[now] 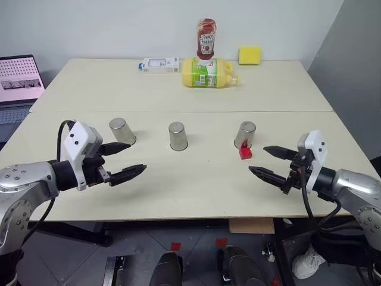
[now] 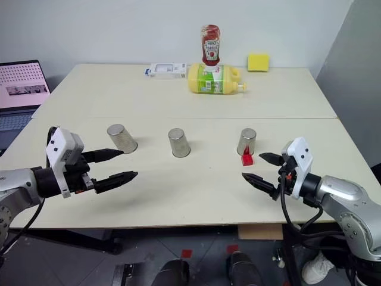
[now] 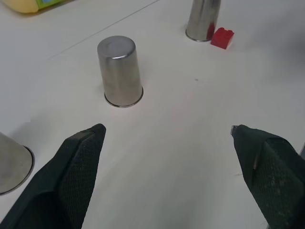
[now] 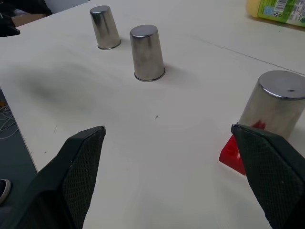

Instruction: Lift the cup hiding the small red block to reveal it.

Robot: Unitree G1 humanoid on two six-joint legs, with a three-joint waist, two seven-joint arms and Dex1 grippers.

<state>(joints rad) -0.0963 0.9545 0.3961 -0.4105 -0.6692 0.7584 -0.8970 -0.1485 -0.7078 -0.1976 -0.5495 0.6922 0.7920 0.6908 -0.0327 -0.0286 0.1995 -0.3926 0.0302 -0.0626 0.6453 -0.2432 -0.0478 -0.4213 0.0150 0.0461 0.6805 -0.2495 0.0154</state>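
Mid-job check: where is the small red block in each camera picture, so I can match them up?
Left eye view: the small red block lies exposed on the table, touching the base of the cup on the robot's right.
Right eye view: same place, in front of that cup.
Left wrist view: beside that cup's base.
Right wrist view: at that cup's foot.
Shared landmark: the middle cup.

**Cups and red block seen past the open left claw**

The left claw (image 3: 167,143) has its two black fingers (image 3: 76,167) spread wide above the pale bench (image 3: 181,119). An inverted silvery steel tumbler (image 3: 120,71) stands ahead. A second tumbler (image 3: 202,21) stands farther away, the small red block (image 3: 222,37) just beside it. A third tumbler (image 3: 12,162) is near one finger.
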